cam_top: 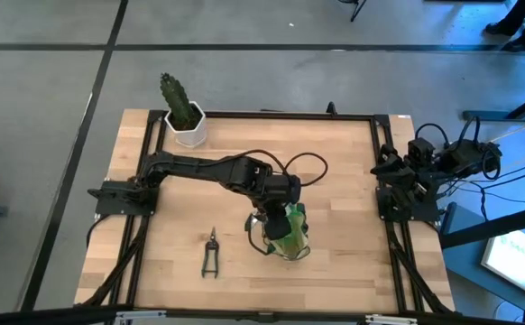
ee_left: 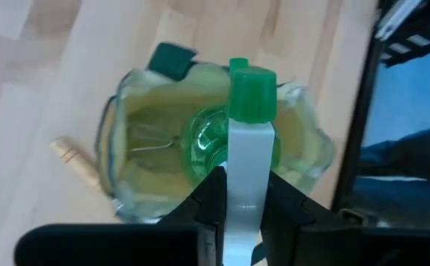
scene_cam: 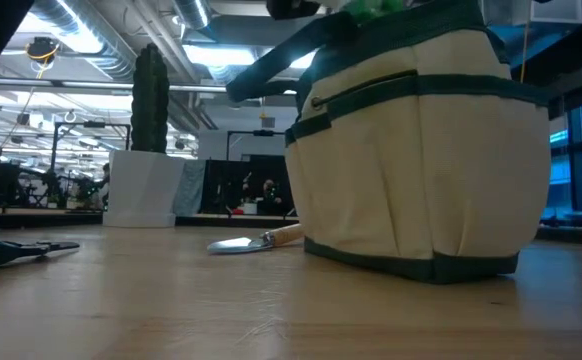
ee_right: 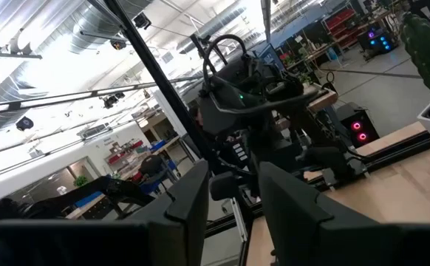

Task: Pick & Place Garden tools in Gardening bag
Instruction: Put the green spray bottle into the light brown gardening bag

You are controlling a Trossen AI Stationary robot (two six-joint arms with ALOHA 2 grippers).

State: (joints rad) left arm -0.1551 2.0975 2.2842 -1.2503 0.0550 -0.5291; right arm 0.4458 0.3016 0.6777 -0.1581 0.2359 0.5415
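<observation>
Left gripper above bag, jaws pinching white nozzle of spray bottle; green body hangs inside bag mouth, not yet released. Bottle judged light, rigid, smooth plastic (round body slippery; flat nozzle neck gives surer hold). Bag soft fabric, stands upright mid-desk, walls likely yield if bumped. Trowel lies on desk just beside bag; shears lie apart on desk. Rake tines seemingly inside bag. Right gripper parked at desk's right edge, jaws spread, empty.
</observation>
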